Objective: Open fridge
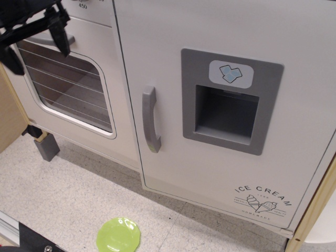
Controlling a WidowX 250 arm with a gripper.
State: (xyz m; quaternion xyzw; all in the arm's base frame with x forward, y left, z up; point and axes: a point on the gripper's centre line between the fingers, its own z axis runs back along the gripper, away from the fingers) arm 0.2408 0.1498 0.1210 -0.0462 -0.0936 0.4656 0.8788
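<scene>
The fridge is a large white toy-kitchen door filling the middle and right of the view, and it stands shut. Its vertical grey handle is at its left edge. A grey recessed ice-dispenser panel has a blue cubes sticker, and "ICE CREAM" print is at the lower right. My black gripper is in the top left corner, in front of the oven door, well left of and above the fridge handle. Its two fingers stand apart and hold nothing.
The white oven door with a striped window is left of the fridge. A green plate lies on the speckled floor below. A grey block and a wooden panel are at the left; a wooden edge is at the right.
</scene>
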